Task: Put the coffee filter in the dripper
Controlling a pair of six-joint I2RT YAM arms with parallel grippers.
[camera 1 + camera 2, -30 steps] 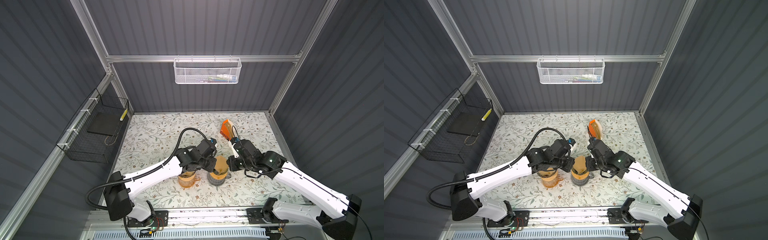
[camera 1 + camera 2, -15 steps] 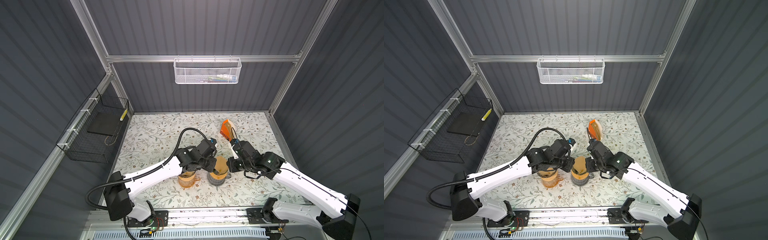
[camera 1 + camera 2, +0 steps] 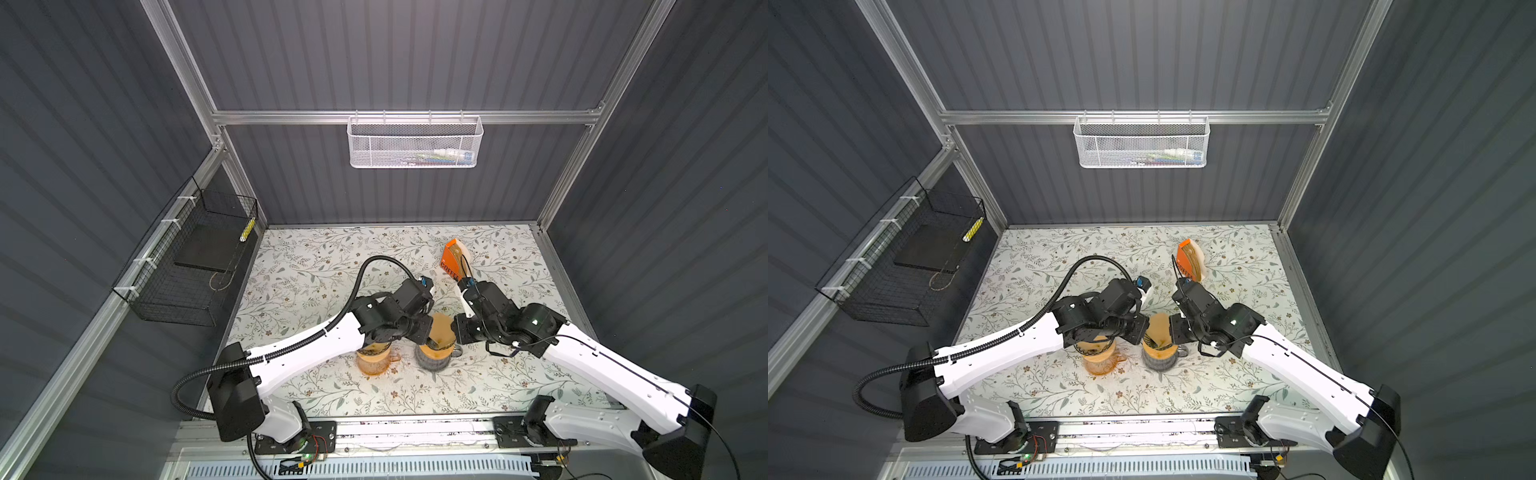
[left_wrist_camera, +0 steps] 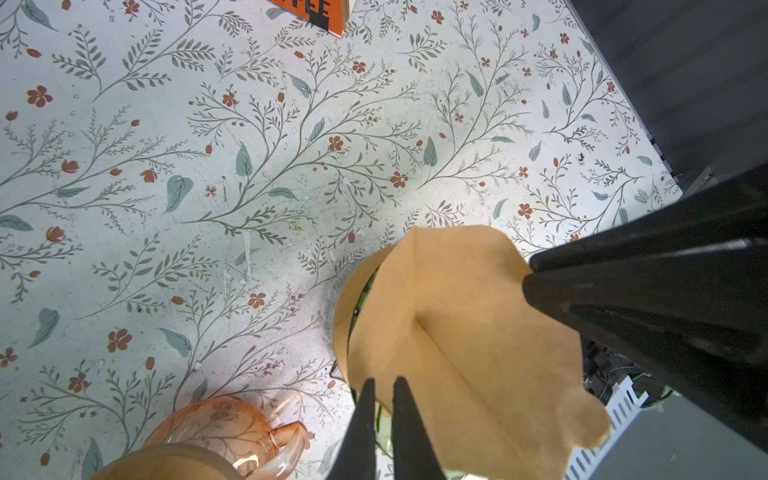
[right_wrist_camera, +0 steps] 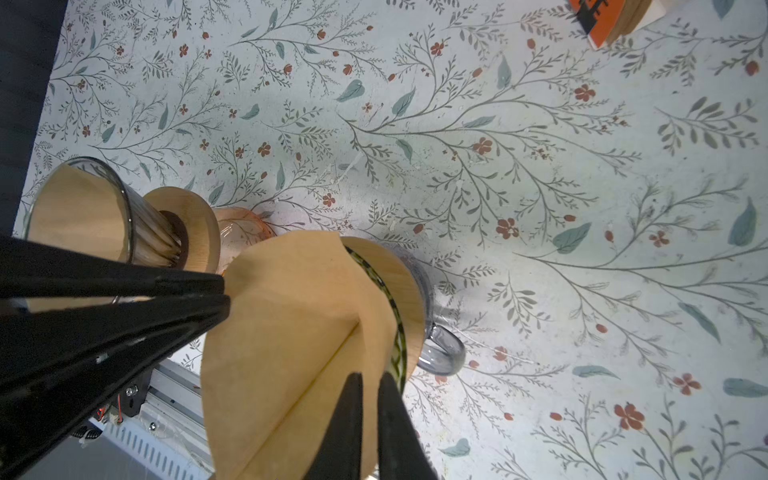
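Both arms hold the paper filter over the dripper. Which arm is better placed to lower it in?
Right, probably. Both pincers are shut on the coffee filter above the dripper, but the left pincer hangs close beside the second dripper on the orange jug; the right pincer is farther from it.

Light falls evenly from above; soft shadows pool beside the dripper (image 3: 434, 353), and my wrist views warp toward their edges.

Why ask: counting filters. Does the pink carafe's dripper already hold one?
Yes, brown paper lines the glass dripper on the pink carafe.
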